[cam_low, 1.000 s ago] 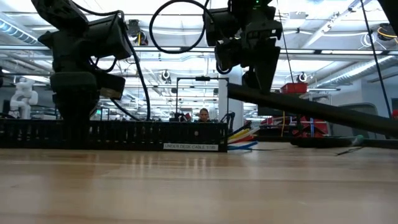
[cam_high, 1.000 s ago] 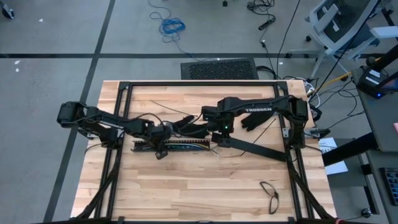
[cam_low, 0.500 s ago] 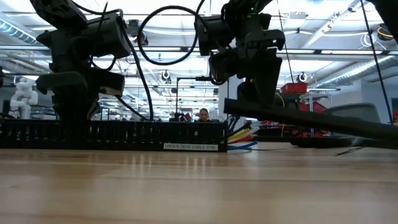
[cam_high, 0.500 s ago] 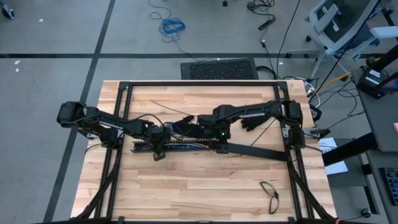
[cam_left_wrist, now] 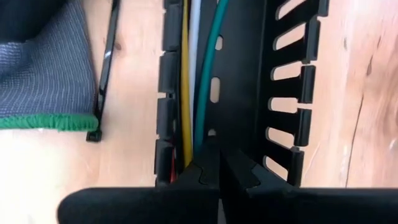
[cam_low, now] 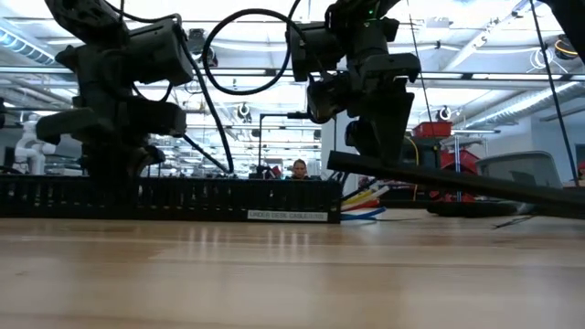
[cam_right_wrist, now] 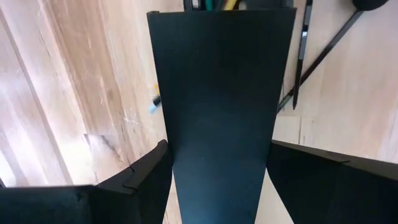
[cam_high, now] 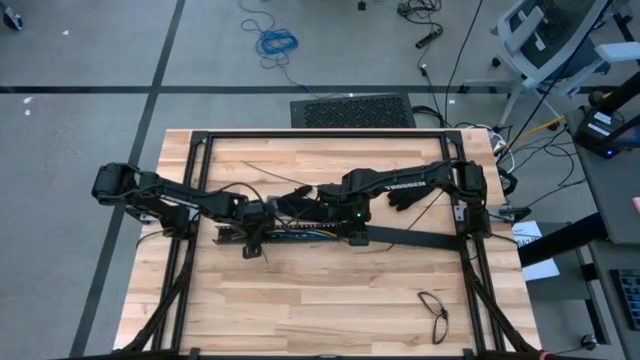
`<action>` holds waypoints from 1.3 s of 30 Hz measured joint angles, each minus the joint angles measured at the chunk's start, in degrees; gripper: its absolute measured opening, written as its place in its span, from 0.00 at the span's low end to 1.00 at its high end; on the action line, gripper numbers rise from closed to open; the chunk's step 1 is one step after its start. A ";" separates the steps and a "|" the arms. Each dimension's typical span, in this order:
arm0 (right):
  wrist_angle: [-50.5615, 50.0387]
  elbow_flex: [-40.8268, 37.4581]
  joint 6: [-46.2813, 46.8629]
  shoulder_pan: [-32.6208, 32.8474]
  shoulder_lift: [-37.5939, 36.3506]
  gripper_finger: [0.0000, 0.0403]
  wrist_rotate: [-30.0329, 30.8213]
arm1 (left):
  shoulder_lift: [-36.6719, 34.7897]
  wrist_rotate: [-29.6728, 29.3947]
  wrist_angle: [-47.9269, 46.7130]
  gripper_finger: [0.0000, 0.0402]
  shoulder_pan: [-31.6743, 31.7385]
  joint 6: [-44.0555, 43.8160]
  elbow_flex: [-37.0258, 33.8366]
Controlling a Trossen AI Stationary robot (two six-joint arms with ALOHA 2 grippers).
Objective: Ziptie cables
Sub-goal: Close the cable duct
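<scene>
White label "UNDER DESK CABLE…" on slotted black tray point(cam_low: 183, 196), "TROSSEN" on right arm point(cam_high: 405, 183)

We see a light wooden table point(cam_high: 300, 300) carrying a long black slotted tray point(cam_low: 183, 199) with cables point(cam_left_wrist: 193, 74) inside — plus a small wire loop point(cam_high: 435, 312) near one corner.
</scene>
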 joint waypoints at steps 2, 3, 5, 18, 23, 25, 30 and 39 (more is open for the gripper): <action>0.21 0.00 -0.58 0.00 0.00 0.57 0.22 | -0.05 -0.06 -1.02 0.00 -0.13 2.01 0.06; 0.21 0.00 -0.77 0.00 0.00 0.57 0.30 | -0.05 -0.08 -1.29 0.00 -0.13 2.45 0.11; 0.19 0.00 -1.21 0.00 0.00 0.57 0.31 | -0.08 -0.47 -1.37 0.00 -0.13 2.53 0.11; 0.90 -0.02 -1.67 0.00 0.23 0.57 0.13 | -0.01 -1.38 -1.13 0.00 -0.09 3.82 0.55; 1.42 -0.02 -1.66 0.01 2.63 0.57 -0.03 | -0.01 -1.40 -1.11 0.00 -0.09 3.80 0.57; 1.46 0.02 -1.72 0.07 3.50 0.57 -0.32 | -0.01 -1.40 -1.11 0.00 -0.09 3.78 0.60; 1.15 0.11 -1.63 0.27 3.63 0.57 -0.41 | -0.01 -1.38 -1.04 0.00 -0.09 3.76 0.61; -1.69 2.31 -2.52 0.23 3.69 0.57 -1.48 | -0.01 -1.91 -0.92 0.00 -0.10 2.99 0.65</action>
